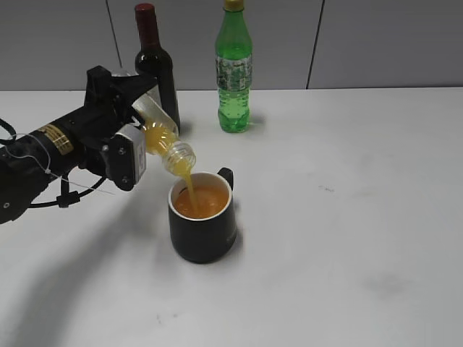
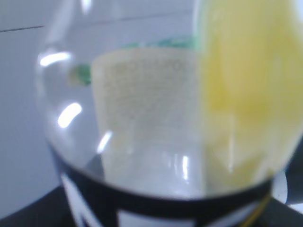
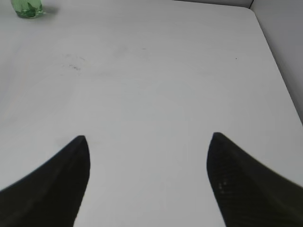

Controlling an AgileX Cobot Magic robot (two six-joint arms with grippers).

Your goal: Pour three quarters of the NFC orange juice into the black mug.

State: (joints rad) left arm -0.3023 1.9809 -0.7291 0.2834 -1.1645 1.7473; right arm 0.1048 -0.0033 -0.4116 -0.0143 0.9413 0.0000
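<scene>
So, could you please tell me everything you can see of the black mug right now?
The black mug is a squat, matte piece, wider toward the base, with a pale inside and a black loop handle at its far right. It stands upright on the white table, partly filled with orange juice. The NFC orange juice bottle is tipped just above its left rim, a stream falling in; whether they touch is unclear.
</scene>
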